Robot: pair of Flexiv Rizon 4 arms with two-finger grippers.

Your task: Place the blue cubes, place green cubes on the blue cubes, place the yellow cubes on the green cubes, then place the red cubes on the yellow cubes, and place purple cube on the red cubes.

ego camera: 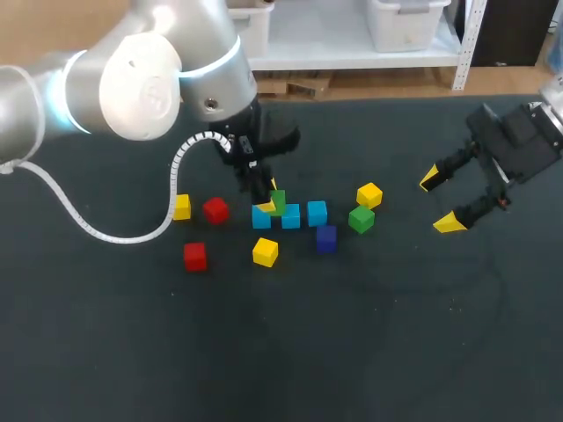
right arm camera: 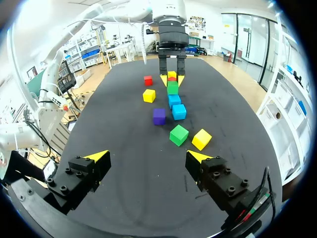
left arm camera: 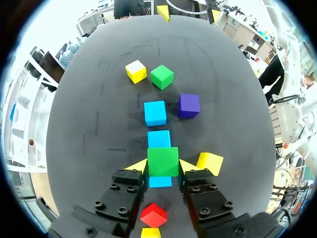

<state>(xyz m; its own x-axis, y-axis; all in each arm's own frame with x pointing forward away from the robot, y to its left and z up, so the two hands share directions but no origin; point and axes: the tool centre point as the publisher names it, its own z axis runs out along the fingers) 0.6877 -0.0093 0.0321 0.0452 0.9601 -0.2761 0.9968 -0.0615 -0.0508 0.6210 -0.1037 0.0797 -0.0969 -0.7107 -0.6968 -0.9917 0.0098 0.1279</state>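
Note:
My left gripper [ego camera: 273,199] is shut on a green cube [ego camera: 278,203], its yellow fingertips [left arm camera: 136,165] pressing both sides. The cube [left arm camera: 162,161] hangs over the left end of a row of three blue cubes [ego camera: 261,218] [ego camera: 290,215] [ego camera: 318,212]; I cannot tell whether it touches them. A purple cube [ego camera: 326,238] lies just in front of the row. A second green cube [ego camera: 361,219] and a yellow cube [ego camera: 369,194] lie to the right. My right gripper [ego camera: 440,200] is open and empty at the far right [right arm camera: 148,157].
Left of the row lie two red cubes [ego camera: 215,210] [ego camera: 195,256] and a yellow cube [ego camera: 182,207]. Another yellow cube [ego camera: 265,251] sits in front of the row. My left arm's white cable [ego camera: 106,230] trails over the dark mat.

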